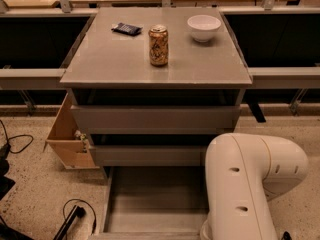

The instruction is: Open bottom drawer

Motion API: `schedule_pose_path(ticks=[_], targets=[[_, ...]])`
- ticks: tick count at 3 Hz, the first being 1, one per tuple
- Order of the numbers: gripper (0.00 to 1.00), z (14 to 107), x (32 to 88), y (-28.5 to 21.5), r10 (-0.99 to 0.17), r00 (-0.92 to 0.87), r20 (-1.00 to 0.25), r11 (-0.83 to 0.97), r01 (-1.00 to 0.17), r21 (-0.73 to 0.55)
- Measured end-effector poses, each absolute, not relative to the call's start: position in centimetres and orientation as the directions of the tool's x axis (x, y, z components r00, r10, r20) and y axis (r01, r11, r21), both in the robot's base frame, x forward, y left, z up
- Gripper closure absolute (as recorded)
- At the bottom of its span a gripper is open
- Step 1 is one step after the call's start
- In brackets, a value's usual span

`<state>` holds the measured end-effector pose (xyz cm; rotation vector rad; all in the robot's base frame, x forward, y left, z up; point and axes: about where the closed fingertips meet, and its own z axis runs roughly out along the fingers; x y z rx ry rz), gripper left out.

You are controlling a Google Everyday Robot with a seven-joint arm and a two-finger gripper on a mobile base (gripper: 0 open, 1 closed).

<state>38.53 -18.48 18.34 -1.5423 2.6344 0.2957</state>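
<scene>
The grey cabinet [155, 66] stands in the middle of the camera view with three drawers. The bottom drawer [150, 204] is pulled out toward me, its shallow grey tray interior showing at the lower middle. The two taller-fronted drawers [155, 118] above it are pushed in. My white arm [250, 184] fills the lower right and covers the drawer's right side. The gripper is out of view, below the frame or hidden behind the arm.
On the cabinet top stand a drink can [158, 45], a white bowl [203, 27] and a dark packet [126, 29]. A light wooden box [67, 136] leans at the cabinet's left side. Black cables [70, 219] lie on the speckled floor at the lower left.
</scene>
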Motion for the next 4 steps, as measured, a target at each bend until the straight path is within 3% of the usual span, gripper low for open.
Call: schedule_pose_path(ticks=[1,2,4], targets=[[1.00,18.32,37.88,-18.49,-0.860,-0.486,-0.154,0.467,-0.872,0.145],[0.87,18.32,38.09,-18.46,-0.860,-0.486,-0.154,0.467,-0.872,0.145],[0.40,18.32,38.09,-18.46,-0.860,-0.486,-0.154,0.467,-0.872,0.145]])
